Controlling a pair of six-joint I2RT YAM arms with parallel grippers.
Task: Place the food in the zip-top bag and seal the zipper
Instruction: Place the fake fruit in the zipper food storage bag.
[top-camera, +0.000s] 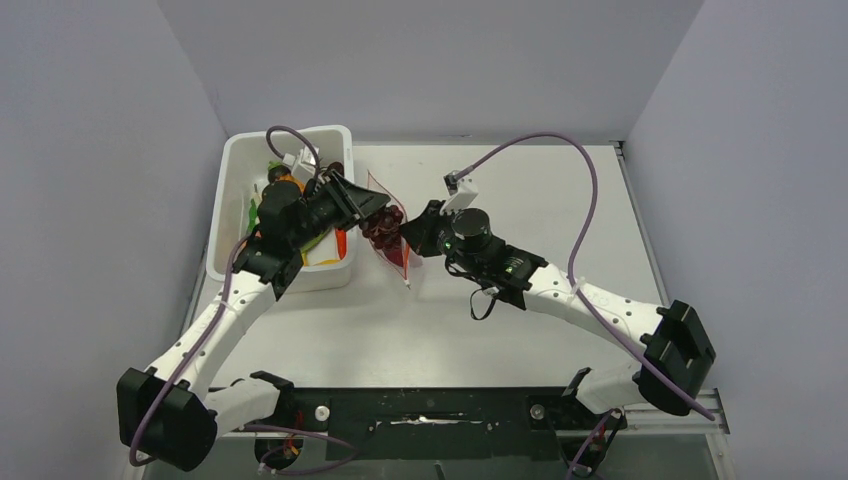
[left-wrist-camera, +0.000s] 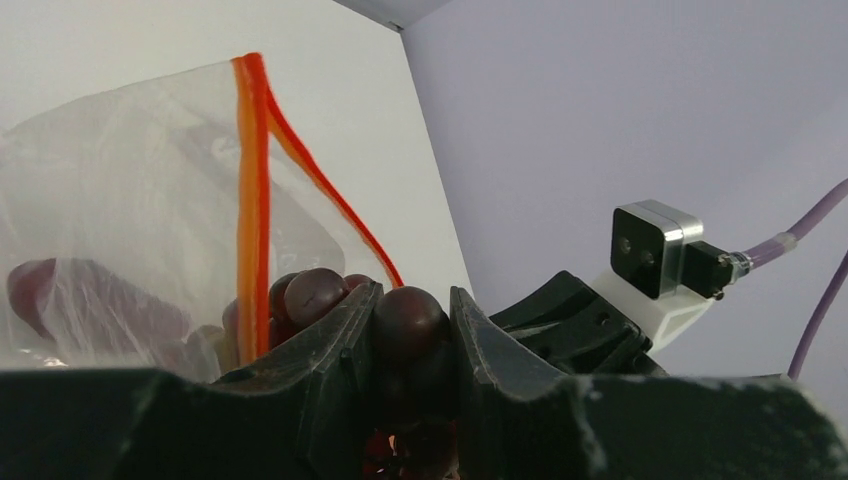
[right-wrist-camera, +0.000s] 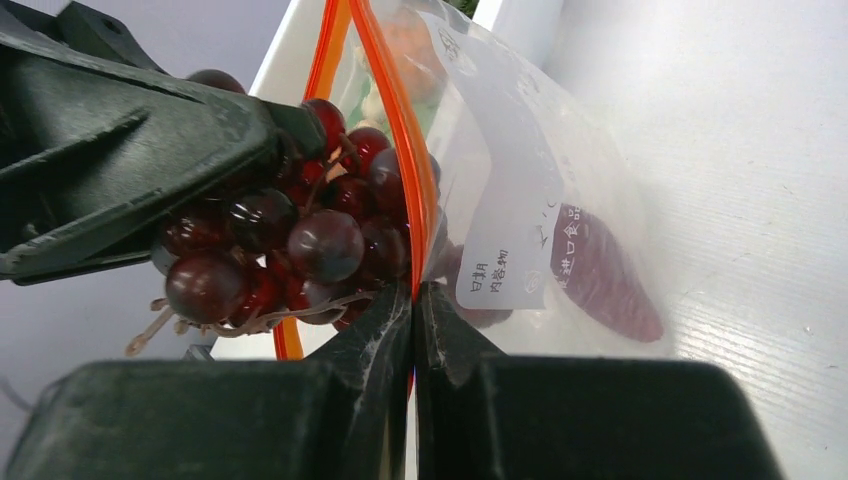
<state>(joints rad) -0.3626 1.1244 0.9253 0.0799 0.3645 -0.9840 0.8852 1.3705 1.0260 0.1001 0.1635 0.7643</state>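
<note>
At the middle-left of the table (top-camera: 400, 330), just beside the white tub (top-camera: 232, 170): one zip-top bag (left-wrist-camera: 130, 200), clear and crinkled, raised on edge with its lower part hanging above the table and its mouth spread. Zipper (right-wrist-camera: 400, 120), red-orange, unsealed; its two strips part into a narrow wedge. Right gripper (right-wrist-camera: 412, 295): jaws pressed together on one strip of the zipper, judged to hold that lip up and taut so that the mouth gapes and the thin film does not fold under a load. Left gripper (top-camera: 372, 210): jaws clamped on a bunch of dark purple grapes (right-wrist-camera: 300, 240), pinched at one end so that the rest of the cluster projects past the fingertips toward the bag; the bunch sits at the mouth, against the strips, not yet released. Contents of bag: one dark red oblong item (right-wrist-camera: 605, 275) low against the far wall, kind uncertain through the plastic; one white printed label (right-wrist-camera: 510, 220) on the wall. Tub: remaining food (top-camera: 253, 212), orange and green pieces showing, much hidden by the left arm. Stage, as judged: loading under way, sealing not begun. Hazard: the cluster looks wider than the gap and may snag the free strip
</note>
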